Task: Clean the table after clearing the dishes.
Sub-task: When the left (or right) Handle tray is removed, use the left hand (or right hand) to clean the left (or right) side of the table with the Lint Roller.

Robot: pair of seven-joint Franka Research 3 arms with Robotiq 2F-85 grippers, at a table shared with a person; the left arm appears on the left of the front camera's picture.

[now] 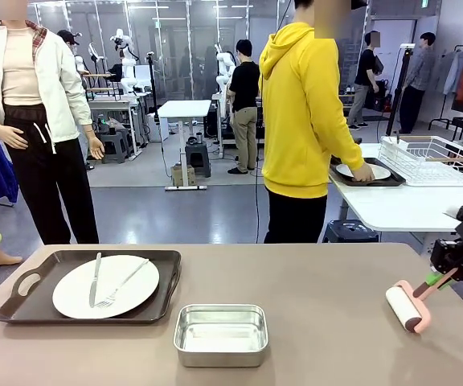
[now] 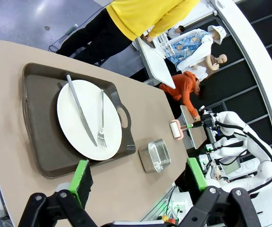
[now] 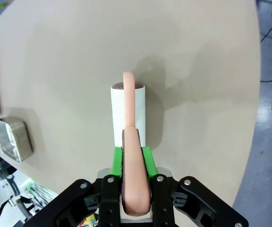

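Note:
On the brown table (image 1: 320, 273) at front left lies a dark tray (image 1: 169, 277) with a white plate (image 1: 75, 293), a knife (image 1: 96, 277) and a fork (image 1: 123, 283) on it. My left gripper (image 2: 138, 175) hangs open above the table edge beside that tray (image 2: 41, 142) and plate (image 2: 79, 125). At the table's right side my right gripper (image 1: 440, 278) is shut on the pink handle of a lint roller (image 1: 404, 310). Its white roll (image 3: 129, 111) hangs just above the table top (image 3: 197, 71). A person in a yellow hoodie holds a second tray (image 1: 394, 180) with a plate (image 1: 378, 172) on a white side table.
A small steel pan (image 1: 220, 334) sits near the front middle of the table, between the tray and the roller. A white wire dish rack (image 1: 428, 159) stands on the white side table (image 1: 400, 209) at the back right. The person's hand (image 1: 363, 173) rests on the second tray.

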